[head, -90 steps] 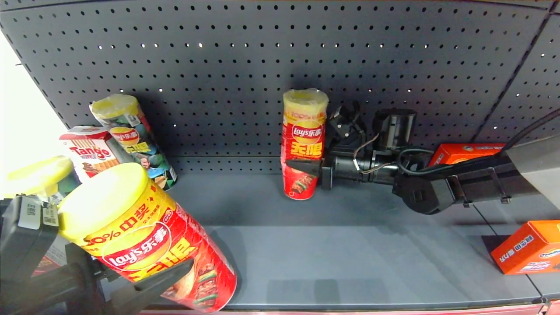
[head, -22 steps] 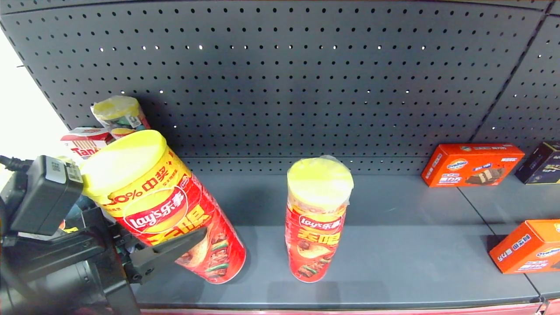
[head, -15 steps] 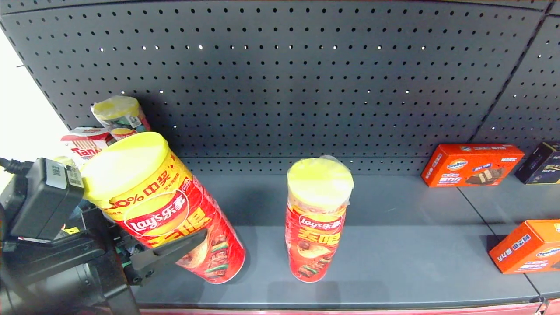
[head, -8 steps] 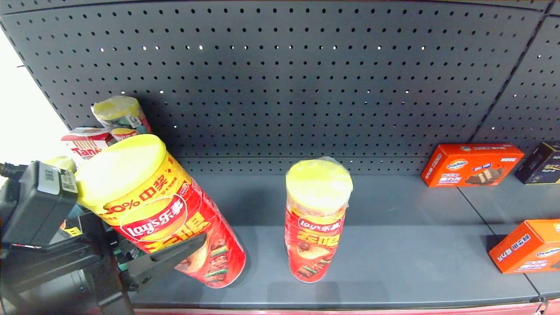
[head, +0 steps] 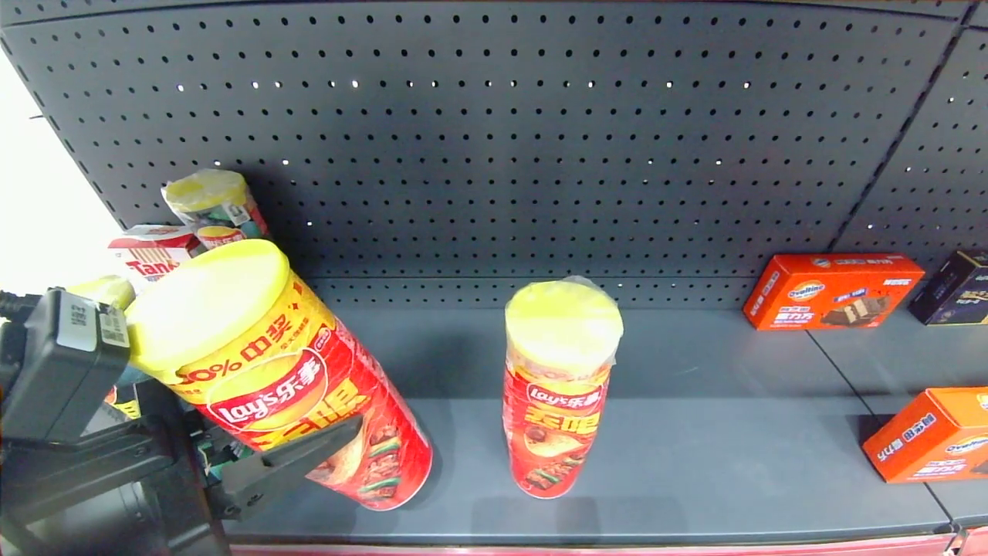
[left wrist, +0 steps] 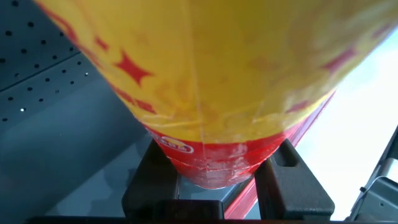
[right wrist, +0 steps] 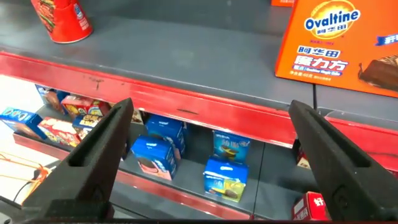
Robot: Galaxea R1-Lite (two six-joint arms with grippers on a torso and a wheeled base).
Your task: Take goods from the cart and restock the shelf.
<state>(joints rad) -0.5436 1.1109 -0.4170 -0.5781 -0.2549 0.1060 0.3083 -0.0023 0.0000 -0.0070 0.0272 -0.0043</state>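
- The left gripper [left wrist: 219,155] is closed around the lower part of a big red chip can [head: 285,371].
- This can leans at the front left of the shelf [head: 695,432]. Its yellow lid is on, so the contents are hidden. I cannot tell if its bottom touches the shelf.
- A second chip can [head: 557,386] stands upright in the middle of the shelf, well apart, lid also on.
- Two orange boxes [head: 832,289] [head: 930,436] lie closed at the right.
- The right gripper [right wrist: 211,109] is spread wide and holds nothing, before the shelf's red edge; blue boxes [right wrist: 161,149] sit on the shelf below.
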